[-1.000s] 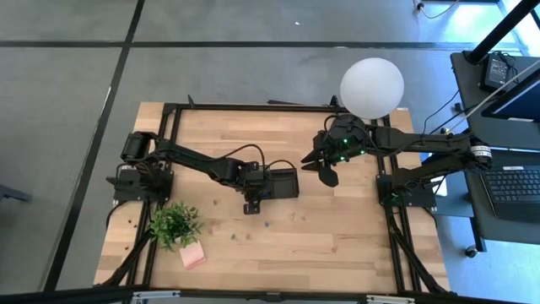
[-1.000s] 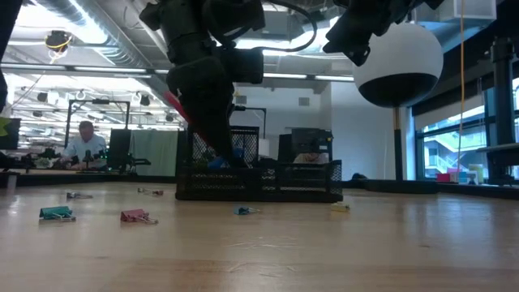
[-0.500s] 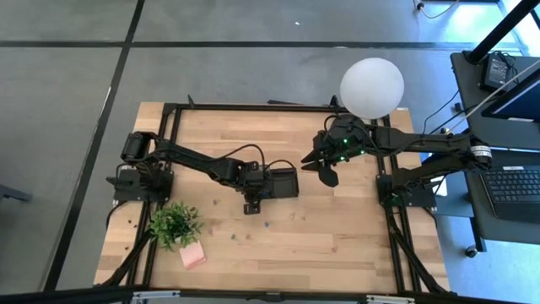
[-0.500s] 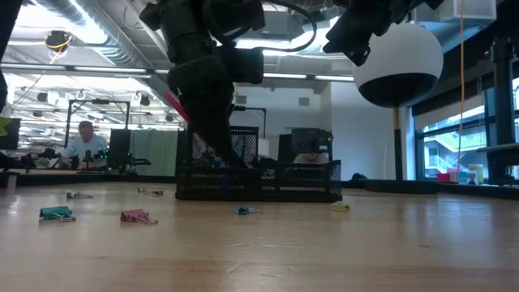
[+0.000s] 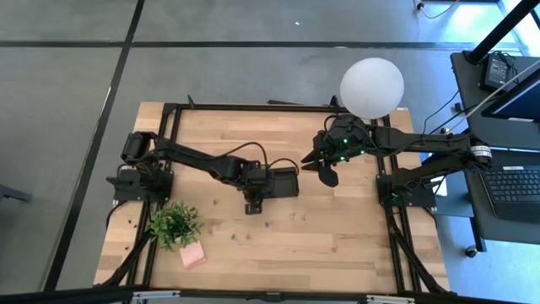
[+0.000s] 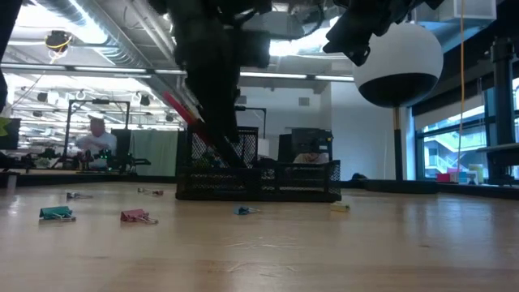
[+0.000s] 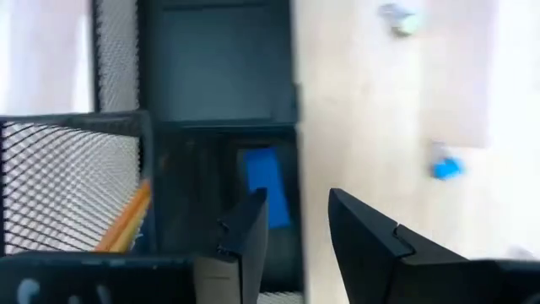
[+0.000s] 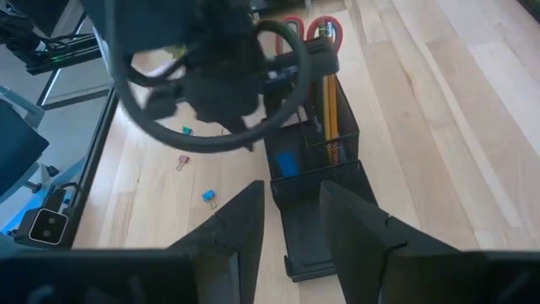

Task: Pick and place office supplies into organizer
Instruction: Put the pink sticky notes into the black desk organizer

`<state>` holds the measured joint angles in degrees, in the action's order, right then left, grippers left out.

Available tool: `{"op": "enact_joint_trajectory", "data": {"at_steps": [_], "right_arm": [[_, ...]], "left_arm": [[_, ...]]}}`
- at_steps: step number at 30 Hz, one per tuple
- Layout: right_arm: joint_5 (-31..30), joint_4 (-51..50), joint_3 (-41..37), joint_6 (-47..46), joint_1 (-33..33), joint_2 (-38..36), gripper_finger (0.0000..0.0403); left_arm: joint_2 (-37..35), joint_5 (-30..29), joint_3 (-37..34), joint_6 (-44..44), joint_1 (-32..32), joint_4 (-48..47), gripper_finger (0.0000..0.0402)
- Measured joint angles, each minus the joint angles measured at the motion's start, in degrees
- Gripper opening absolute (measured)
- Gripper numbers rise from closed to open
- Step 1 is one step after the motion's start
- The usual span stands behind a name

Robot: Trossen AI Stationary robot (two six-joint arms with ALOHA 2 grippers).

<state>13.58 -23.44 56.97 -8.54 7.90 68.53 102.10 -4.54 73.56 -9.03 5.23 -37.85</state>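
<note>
The black mesh organizer (image 5: pixel 285 182) stands mid-table. A blue eraser (image 7: pixel 266 187) lies flat on the floor of one of its low compartments. Yellow pencils (image 8: pixel 330 108) and red-handled scissors (image 8: pixel 309 29) stand in its tall compartment, leaning on the mesh wall. My left gripper (image 7: pixel 297 203) hovers open just above the organizer's left end (image 5: pixel 260 187), with the eraser below and beyond its fingertips. My right gripper (image 5: pixel 325 171) hangs open in the air to the organizer's right, with nothing between its fingers (image 8: pixel 240 219).
Small binder clips (image 6: pixel 57 213) (image 6: pixel 138 216) (image 6: pixel 243 211) lie scattered on the wood in front of the organizer. A green potted plant (image 5: pixel 175 224) and a pink sticky pad (image 5: pixel 192 256) sit near the left front. The white globe lamp (image 5: pixel 372 88) stands at the back right.
My left gripper has risen a little, straight up out of the organizer's left end. The blue eraser that showed low by its fingers stays down inside the organizer. My right arm has kept still.
</note>
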Motion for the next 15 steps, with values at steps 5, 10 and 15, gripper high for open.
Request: {"op": "enact_joint_trajectory", "data": {"at_steps": [5,10,15], "right_arm": [[0.0,0.0,0.0,0.0,0.0,0.0,0.0122],[-0.1,0.0,0.0,1.6,0.0,0.0,0.0122],[-4.1,0.0,0.0,3.3,0.0,0.0,0.0122]], "left_arm": [[-0.1,5.8,6.8,-0.6,0.1,-8.5,0.0118],[-0.2,7.3,13.6,-2.4,1.0,-24.0,0.0117],[-0.2,10.9,17.4,-9.6,3.1,-33.6,0.0116]]}}
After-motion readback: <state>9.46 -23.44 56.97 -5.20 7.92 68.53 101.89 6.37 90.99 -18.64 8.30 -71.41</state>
